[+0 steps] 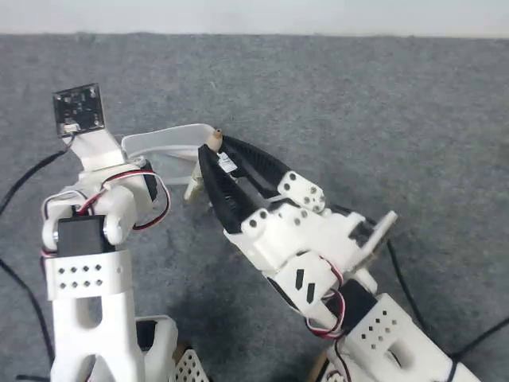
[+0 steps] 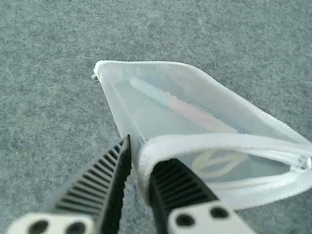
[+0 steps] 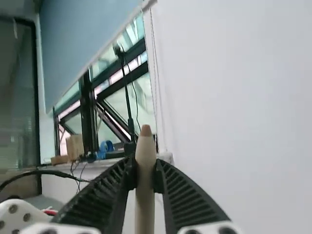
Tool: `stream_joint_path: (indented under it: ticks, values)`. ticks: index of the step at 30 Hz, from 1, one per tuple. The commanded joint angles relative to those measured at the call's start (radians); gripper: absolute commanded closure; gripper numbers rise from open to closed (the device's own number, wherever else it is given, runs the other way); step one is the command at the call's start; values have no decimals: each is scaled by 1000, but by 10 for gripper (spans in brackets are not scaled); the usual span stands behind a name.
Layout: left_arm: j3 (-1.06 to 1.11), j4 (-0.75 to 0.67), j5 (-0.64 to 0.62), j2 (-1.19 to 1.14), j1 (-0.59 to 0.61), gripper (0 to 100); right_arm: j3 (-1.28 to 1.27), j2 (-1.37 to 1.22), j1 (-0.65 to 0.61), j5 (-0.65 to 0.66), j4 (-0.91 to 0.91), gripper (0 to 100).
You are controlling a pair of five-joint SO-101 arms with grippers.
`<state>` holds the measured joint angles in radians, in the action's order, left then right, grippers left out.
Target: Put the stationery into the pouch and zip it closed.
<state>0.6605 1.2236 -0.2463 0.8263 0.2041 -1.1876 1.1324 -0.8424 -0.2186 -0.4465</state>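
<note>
High cam: fixed, off the arms, looks steeply down on the grey table [image 1: 398, 103] from the arm-base side, mid range, both arms in frame. Left wrist cam: sits behind the left gripper [image 2: 138, 155], looks along its fingers down at the table, very close on the pouch [image 2: 195, 112]. Right wrist cam: behind the right gripper [image 3: 145, 165], tilted up off the table, faces a white wall [image 3: 234, 97] and a window [image 3: 112, 97], pencil [image 3: 145, 146] right at the lens. Overlap: high + left wrist share pouch and table; high + right wrist share pencil and that gripper's fingers
</note>
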Motion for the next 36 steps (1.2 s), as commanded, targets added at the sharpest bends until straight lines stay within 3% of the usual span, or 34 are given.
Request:
stream_joint_path:
  ticks: [1, 7, 17, 31, 36]
  values:
    - [-31, -5, 6, 5, -11, 988, 15, -10, 24, -3, -68, 993]
    - [-31, -5, 6, 5, -9, 988, 17, -216, 117, -9, -308, 993]
    - [-31, -5, 8, 5, -9, 988, 18, -585, 127, -8, -618, 993]
    - [-31, -5, 8, 5, -8, 988, -37, -710, 70, -3, -627, 993]
    - [-31, -5, 8, 5, -8, 988, -41, -708, 58, -3, -516, 993]
